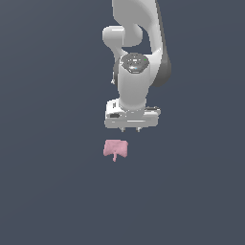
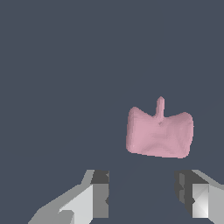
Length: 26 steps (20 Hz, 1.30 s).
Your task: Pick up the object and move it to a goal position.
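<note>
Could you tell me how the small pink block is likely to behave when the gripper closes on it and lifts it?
The pink block looks squat and flat-lying, so it probably won't roll or tip. Its lumpy, rounded sides may let it twist slightly between the fingers. The thin stem looks like the weakest part, so it is best avoided. The open gripper seems narrower than the block's long side.

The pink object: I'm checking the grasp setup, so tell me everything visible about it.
The pink object is a small, pale-pink, lumpy block, roughly rectangular and matte, with a short thin stem sticking out of one long side. It lies flat on the dark grey surface. Nothing touches it: the gripper is open and apart from it, its gap looking narrower than the block's long side.
</note>
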Each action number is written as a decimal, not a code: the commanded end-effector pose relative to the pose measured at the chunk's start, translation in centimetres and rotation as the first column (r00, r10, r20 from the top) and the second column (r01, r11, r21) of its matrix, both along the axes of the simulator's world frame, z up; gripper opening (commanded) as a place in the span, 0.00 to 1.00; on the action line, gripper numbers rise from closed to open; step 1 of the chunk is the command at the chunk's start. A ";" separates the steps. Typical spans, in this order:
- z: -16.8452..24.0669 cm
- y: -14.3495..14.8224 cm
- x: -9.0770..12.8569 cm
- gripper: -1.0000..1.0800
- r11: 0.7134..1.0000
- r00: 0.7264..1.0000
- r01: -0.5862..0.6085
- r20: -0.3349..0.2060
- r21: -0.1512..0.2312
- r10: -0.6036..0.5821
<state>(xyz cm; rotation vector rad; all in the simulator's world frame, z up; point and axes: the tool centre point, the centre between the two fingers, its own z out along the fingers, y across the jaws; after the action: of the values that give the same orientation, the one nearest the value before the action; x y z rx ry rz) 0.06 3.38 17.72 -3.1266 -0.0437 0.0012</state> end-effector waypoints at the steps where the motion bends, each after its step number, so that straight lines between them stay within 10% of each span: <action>1: -0.3 -0.2 0.2 0.62 1.000 1.000 0.001 -0.007 0.007 -0.001; 12: -3.8 -2.3 2.2 0.62 0.992 0.997 0.015 -0.082 0.128 -0.005; 26: -11.0 -6.9 5.7 0.62 0.877 0.991 0.058 -0.137 0.477 0.009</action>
<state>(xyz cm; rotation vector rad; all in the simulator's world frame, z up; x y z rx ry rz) 5.40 -3.15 7.28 -2.6596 -0.0015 0.1825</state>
